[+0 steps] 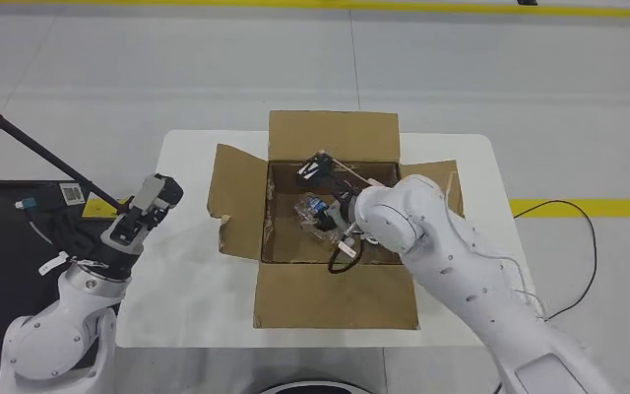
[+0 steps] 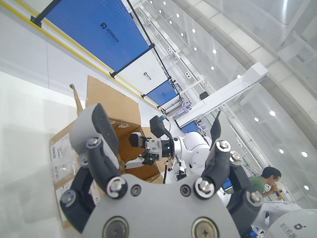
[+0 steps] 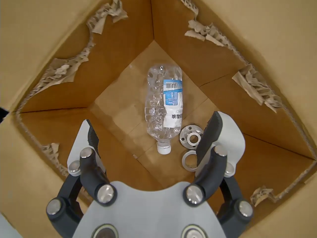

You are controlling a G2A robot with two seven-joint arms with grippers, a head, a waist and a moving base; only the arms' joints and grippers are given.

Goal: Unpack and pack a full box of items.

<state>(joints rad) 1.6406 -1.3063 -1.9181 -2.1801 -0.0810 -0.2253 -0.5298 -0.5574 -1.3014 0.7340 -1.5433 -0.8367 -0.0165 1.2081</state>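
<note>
Your right pincer hangs wide open and empty over the box, above a bottle and two rings; your left pincer gapes empty beside it

White table on grey floor — yellow floor line, blue partition panels beyond

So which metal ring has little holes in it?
The thicker ring right beside the bottle: small holes dot its face. The other ring, just past it, is thin and plain.
</note>
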